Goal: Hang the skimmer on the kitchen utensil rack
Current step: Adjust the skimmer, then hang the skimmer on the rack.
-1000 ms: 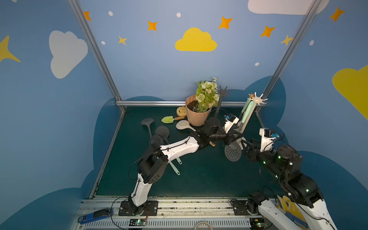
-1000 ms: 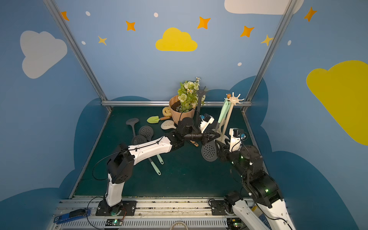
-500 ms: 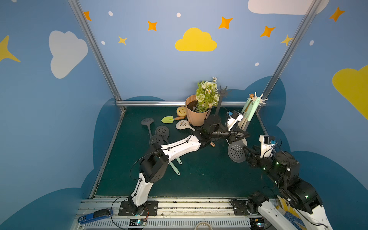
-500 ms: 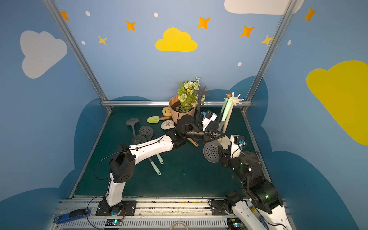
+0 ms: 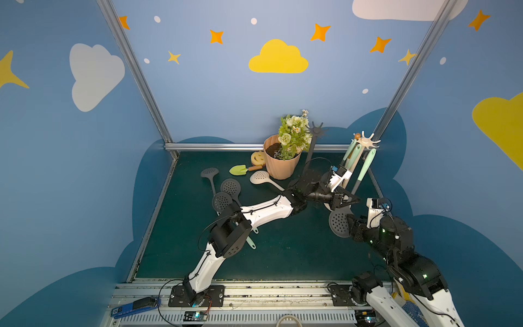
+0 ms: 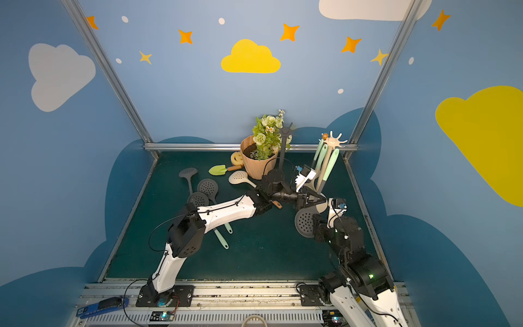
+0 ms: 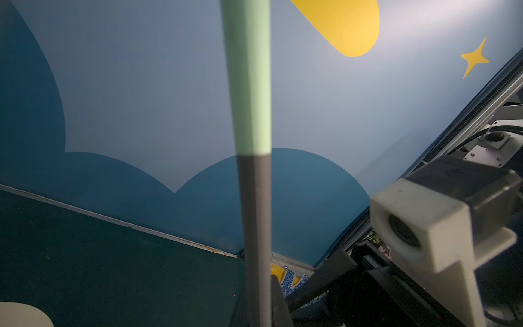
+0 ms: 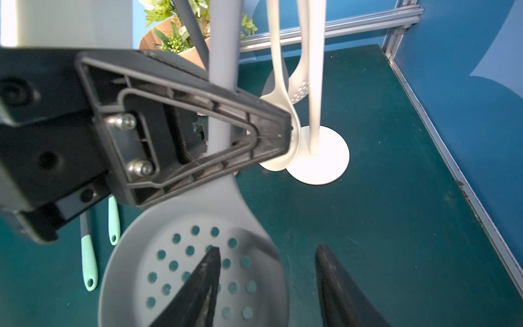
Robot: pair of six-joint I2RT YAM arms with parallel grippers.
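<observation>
A grey perforated skimmer (image 5: 339, 223) with a mint-green handle (image 5: 367, 162) hangs upright, head down. My left gripper (image 5: 346, 199) is shut on its grey shaft; the left wrist view shows the shaft (image 7: 254, 212) rising from the closed jaws of that gripper (image 7: 260, 305). The handle's top leans close to the prongs of the white utensil rack (image 5: 366, 140), whose round base (image 8: 319, 158) stands on the mat. My right gripper (image 8: 267, 254) is open just in front of the skimmer head (image 8: 175, 260), holding nothing. Both top views show the skimmer (image 6: 305, 223) and rack (image 6: 332, 140).
White spoons (image 8: 278, 85) with mint handles hang on the rack. A dark second rack (image 5: 317, 133), a flowerpot (image 5: 281, 161), a yellow sponge (image 5: 258, 158) and a green trowel (image 5: 239, 170) stand at the back. Several skimmers (image 5: 230, 186) lie at mid-left. The right wall is close.
My left gripper has carried the skimmer to the right, bringing its handle nearer the white rack's top. The right arm has drawn back a little toward the front.
</observation>
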